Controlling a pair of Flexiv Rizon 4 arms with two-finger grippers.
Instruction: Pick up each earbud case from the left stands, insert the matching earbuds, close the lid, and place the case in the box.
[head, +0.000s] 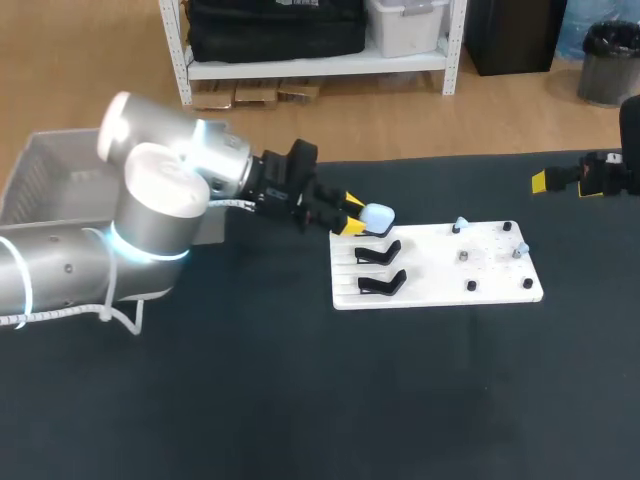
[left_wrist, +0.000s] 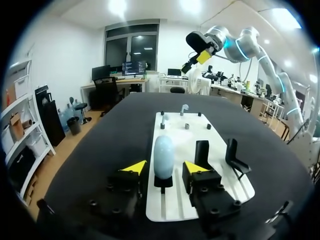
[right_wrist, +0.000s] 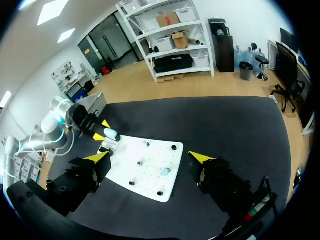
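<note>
The pale blue earbud case (left_wrist: 163, 155) is seen upright on its stand (left_wrist: 163, 181), at the 10 o'clock corner of the white board (head: 490, 285). The left gripper (head: 354, 214) is closed on it, with both fingers against it. The right gripper (right_wrist: 150, 157) is held wide open above the counter (head: 300, 400), at 2 o'clock from the board.

Box (head: 42, 178): partly hidden behind left arm (head: 150, 205). Right gripper (head: 548, 179): cut off past the wrist at the head view's edge. Earbuds (head: 461, 224) on white board (head: 440, 292): too small to make out.

Overhead head, opposed wrists — shared board (head: 425, 275)
</note>
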